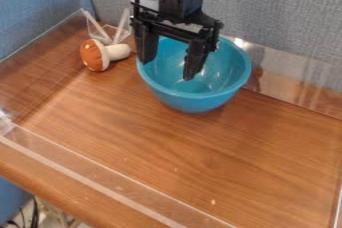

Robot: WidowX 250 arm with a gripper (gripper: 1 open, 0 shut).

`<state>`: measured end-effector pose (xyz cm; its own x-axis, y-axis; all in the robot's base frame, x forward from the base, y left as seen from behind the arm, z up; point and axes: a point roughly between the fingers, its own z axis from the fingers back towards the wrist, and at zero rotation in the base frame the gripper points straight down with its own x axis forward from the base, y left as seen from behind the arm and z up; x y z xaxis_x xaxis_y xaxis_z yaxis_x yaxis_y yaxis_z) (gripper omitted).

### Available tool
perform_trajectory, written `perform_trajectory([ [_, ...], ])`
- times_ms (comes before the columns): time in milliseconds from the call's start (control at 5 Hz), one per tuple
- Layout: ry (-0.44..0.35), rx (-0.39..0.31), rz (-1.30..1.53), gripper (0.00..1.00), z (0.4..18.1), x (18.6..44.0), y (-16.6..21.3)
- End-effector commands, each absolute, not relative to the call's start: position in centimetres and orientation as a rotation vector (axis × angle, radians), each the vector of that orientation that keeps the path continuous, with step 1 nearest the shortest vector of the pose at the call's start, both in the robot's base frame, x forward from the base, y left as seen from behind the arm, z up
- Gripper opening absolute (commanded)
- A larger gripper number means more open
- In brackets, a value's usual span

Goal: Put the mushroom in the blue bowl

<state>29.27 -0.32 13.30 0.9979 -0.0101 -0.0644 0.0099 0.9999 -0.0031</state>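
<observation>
Pincer (171, 60) spread over the bowl (195, 100) — shift toward the desk's (160, 162) back-left corner, straddle the mushroom's (95, 56) cap, then close gently.

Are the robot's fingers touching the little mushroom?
Apart. The camera view shows the fingers over the blue bowl, with the mushroom outside it, a visible gap between.

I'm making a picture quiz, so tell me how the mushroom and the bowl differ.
The mushroom is small; the bowl is far larger. The mushroom has an orange-brown cap and white stem, while the bowl is plain turquoise-blue. The mushroom lies on its side; the bowl stands open side up. Both rest on the wooden table.
</observation>
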Motion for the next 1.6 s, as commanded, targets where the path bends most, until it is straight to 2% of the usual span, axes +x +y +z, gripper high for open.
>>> perform_trajectory([
  [0,0.055,-0.014,0.087,1.0,13.3,29.6,1.3],
  [400,0.019,-0.04,0.359,1.0,13.2,30.6,6.0],
  [1000,-0.037,-0.053,0.518,1.0,12.9,32.1,9.8],
  [1400,-0.067,-0.049,0.609,1.0,11.8,33.5,11.5],
])
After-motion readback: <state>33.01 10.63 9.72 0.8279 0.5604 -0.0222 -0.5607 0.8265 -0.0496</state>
